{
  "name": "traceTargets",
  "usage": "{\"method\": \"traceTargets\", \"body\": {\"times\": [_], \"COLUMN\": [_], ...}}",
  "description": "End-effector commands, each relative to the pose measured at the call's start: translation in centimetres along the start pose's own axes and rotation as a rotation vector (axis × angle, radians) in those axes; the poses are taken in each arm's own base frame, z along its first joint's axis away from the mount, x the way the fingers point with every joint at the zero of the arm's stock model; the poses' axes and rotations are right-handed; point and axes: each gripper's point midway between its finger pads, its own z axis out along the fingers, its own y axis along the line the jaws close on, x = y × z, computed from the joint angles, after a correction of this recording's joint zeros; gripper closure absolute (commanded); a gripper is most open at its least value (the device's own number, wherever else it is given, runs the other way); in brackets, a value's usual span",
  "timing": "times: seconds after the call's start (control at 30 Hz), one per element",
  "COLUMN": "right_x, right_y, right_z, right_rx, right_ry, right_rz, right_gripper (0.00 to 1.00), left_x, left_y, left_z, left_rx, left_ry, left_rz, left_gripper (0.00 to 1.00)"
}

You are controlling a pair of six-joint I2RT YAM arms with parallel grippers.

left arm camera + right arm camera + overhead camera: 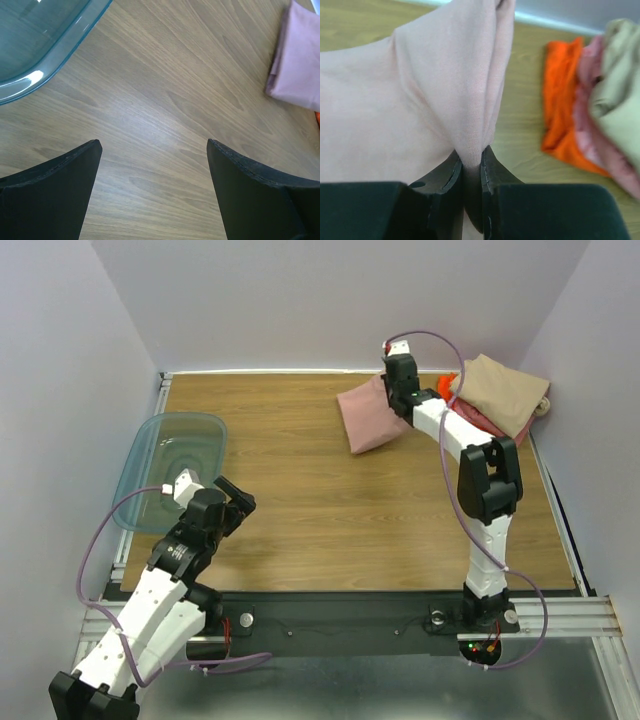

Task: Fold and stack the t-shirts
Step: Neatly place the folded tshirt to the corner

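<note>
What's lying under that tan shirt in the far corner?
A pink shirt peeks out beneath the tan shirt, and an orange shirt sticks out at the bottom edge. How far they extend, and whether anything else lies beneath, is covered.

A plastic bin (170, 465) sits on the left side of the bench (330, 500), its left rim overhanging the bench edge. The left gripper (235, 498) hangs just to the bin's right, nearer the front, over bare bench. Towards the back, right of centre, is a folded t-shirt (368, 415), with a fold of it caught between the jaws of the right gripper (400, 390). Right of that, in the back right corner, lies a stack of t-shirts (505, 390), near the folded one.
</note>
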Motion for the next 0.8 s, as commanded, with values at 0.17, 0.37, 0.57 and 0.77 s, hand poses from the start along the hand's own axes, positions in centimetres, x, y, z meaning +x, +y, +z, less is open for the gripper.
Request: {"method": "traceTargets", "body": {"times": [0.17,0.37,0.57,0.77], "right_x": [-9.5,-12.8,-16.0,-17.0], "right_y": [-8.3,-12.7,-15.4,-19.7], "right_z": [-0.9,-0.1,-0.9,-2.1], "right_rx": [0.181,0.259,0.324,0.390], "right_ry": [-0.185,-0.240,-0.299,-0.326], "right_rz": [-0.034,-0.037,-0.057,0.008], "right_gripper": [1.00,1.00,1.00,1.00], "left_x": [-2.3,-2.3,-2.4,-2.3], "left_y": [-1.0,-0.7,-0.8,-0.6], "left_z": [-0.4,-0.2,-0.3,-0.2], "left_rx": [-0.026,-0.038,-0.040,-0.048], "left_ry": [-0.062,-0.067,-0.073,-0.070], "left_rz": [0.008,0.005,-0.001,0.003], "left_gripper": [0.02,0.02,0.02,0.02]}}
